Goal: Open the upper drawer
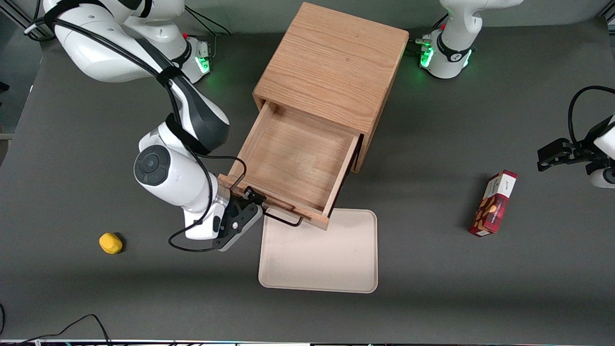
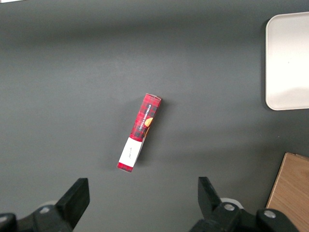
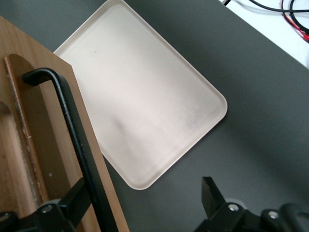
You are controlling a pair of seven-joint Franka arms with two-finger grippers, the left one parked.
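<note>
One light-oak upper drawer (image 1: 298,158) stands pulled far out of the boxy wooden cabinet (image 1: 331,65), over the beige plastic tray (image 1: 319,252). My gripper (image 1: 258,205) is open around its thin black wire handle (image 3: 72,130), fingers apart.

Even, fairly bright overhead light falls on the dark tabletop (image 1: 72,298), throwing soft shadows close under the cabinet (image 1: 331,67), with green lamp glow at the frame's top and sharp focus throughout.

Cream tray (image 1: 318,259), red box (image 1: 494,203), yellow lump (image 1: 110,243) on table (image 1: 480,298)
</note>
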